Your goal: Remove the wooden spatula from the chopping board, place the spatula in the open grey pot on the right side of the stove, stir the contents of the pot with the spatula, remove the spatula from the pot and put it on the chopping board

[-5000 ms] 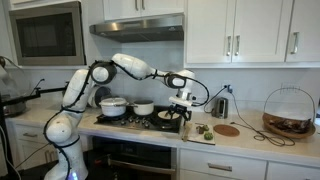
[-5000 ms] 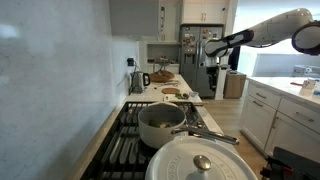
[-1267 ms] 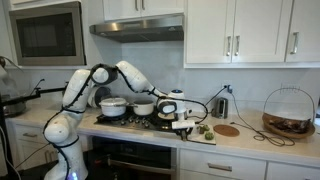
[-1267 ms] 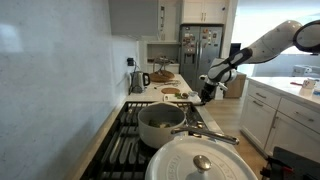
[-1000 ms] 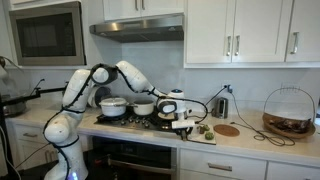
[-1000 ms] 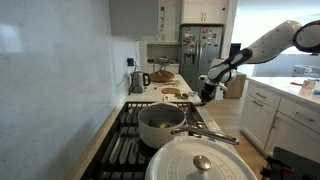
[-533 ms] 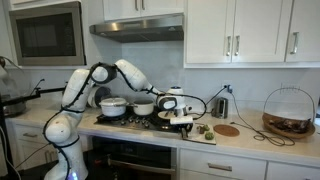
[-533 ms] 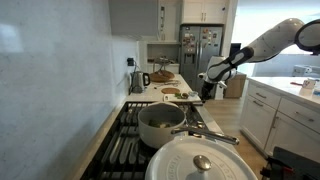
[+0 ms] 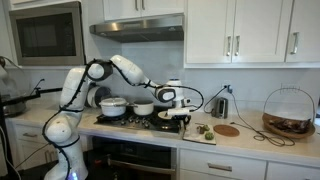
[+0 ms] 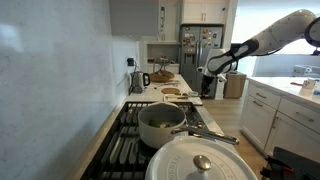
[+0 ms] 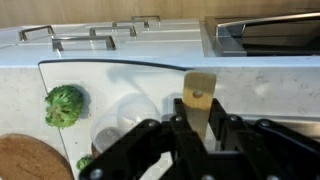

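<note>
Step one appears complete: the gripper (image 11: 198,136) is clamped on the wooden spatula (image 11: 200,92), held above the chopping board (image 11: 120,72). Outstanding: transfer to the grey pot (image 9: 143,108), stirring, and return to the board.

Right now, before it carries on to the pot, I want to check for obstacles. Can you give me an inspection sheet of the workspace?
Surface: white countertop beside the stove; a white chopping board lies on it.
Job's things: wooden spatula held clear of the board; grey pot open on the stove.
Clutter: broccoli, round wooden board, larger lidded pot.
Grippers: gripper shut on the spatula's handle, above the board.
Cables: dark cord across the countertop.
Surroundings: microwave, range hood, wire basket.
</note>
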`<act>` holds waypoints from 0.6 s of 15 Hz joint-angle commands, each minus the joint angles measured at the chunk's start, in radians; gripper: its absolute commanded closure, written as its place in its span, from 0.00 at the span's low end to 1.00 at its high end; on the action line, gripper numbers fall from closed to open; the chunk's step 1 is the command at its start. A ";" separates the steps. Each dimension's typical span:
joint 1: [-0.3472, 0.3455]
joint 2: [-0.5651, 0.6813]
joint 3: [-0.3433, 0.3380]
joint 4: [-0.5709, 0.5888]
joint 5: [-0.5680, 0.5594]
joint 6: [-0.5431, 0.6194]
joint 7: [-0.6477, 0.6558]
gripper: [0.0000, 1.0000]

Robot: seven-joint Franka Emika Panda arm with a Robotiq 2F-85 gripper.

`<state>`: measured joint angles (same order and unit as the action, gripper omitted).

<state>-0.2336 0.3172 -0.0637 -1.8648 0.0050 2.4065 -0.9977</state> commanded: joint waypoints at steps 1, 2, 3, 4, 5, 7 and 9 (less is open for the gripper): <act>0.015 -0.048 -0.005 0.032 -0.009 -0.072 0.066 0.93; 0.017 -0.058 -0.006 0.046 -0.007 -0.091 0.082 0.93; 0.021 -0.075 -0.008 0.063 -0.012 -0.120 0.101 0.93; 0.022 -0.091 -0.010 0.077 -0.014 -0.144 0.114 0.93; 0.023 -0.113 -0.010 0.089 -0.014 -0.176 0.123 0.93; 0.027 -0.153 -0.011 0.109 -0.016 -0.232 0.134 0.93; 0.034 -0.195 -0.012 0.112 -0.019 -0.281 0.142 0.93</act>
<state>-0.2226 0.1893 -0.0638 -1.7530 0.0050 2.1982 -0.8953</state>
